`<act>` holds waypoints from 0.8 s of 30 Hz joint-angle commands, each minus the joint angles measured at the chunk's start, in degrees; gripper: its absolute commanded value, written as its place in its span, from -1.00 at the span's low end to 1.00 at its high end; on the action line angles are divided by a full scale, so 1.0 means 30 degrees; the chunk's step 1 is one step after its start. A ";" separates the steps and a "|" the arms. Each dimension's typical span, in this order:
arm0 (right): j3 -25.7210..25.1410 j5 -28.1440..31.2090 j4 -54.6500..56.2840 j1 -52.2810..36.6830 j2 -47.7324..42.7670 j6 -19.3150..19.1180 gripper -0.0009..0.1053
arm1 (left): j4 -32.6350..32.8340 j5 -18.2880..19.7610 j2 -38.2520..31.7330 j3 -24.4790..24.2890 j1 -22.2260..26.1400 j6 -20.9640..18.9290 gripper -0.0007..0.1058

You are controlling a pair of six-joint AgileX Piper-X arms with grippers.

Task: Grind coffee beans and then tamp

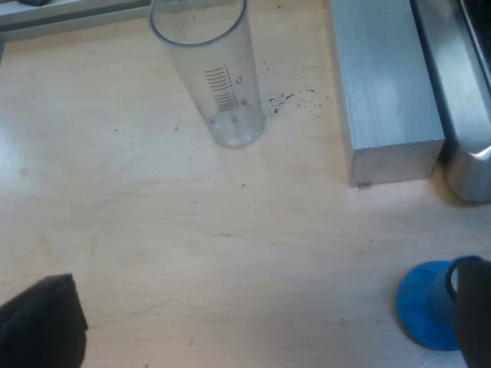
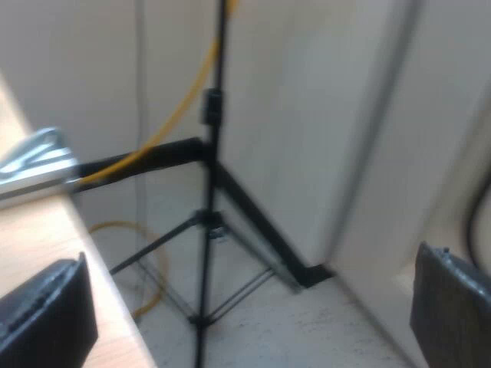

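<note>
Left gripper [image 1: 259, 310] hangs over the bare wooden table [image 1: 192, 230], fingers spread about as wide as they go, nothing between them. And there's the blue tamper [image 1: 426, 307], standing on its broad base right against one finger [image 1: 474, 307], which partly covers it. Farther ahead of the fingers stands the measuring glass [image 1: 219, 77], upright and empty by the look of it. A scatter of coffee grounds [image 1: 291, 98] lies just beside its foot, and a metal block [image 1: 383, 92] sits near that.

Right gripper [image 2: 249, 307] is spread just as wide and is empty too, poking past the table's edge towards a black tripod stand [image 2: 211, 230] on the floor.

Now, handling. The tamper looks rigid and probably solid for its size, nothing fragile about it. Its flared base seems too wide and sloped for a sure pinch, so the narrower stem above is the place to hold it — squeezed squarely so it doesn't tip. The glass I'd judge light, smooth-walled and slippery — take it mid-wall, gently.
</note>
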 commanded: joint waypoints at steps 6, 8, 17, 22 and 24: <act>-0.0135 -0.1095 0.0904 0.1842 -0.0022 -0.0210 0.62 | -0.0087 0.0099 -0.0030 -0.0043 -0.0007 -0.0035 0.99; -0.0135 -0.1095 0.0904 0.2584 -0.0022 -0.0281 0.62 | -0.0087 0.0309 -0.0030 -0.0043 -0.0007 0.0015 0.99; -0.0419 -0.3995 0.1879 0.5876 0.0037 -0.0580 0.62 | -0.0087 0.1946 -0.0030 -0.0043 -0.0007 0.1105 0.99; -0.1000 -0.4853 0.3538 0.7244 0.0322 -0.0580 0.62 | -0.0087 0.2719 -0.0030 -0.0043 -0.0007 0.1267 0.99; -0.1036 -0.4919 0.3620 0.7330 0.0334 -0.0580 0.62 | -0.0087 0.2992 -0.0030 -0.0043 -0.0007 0.1259 0.99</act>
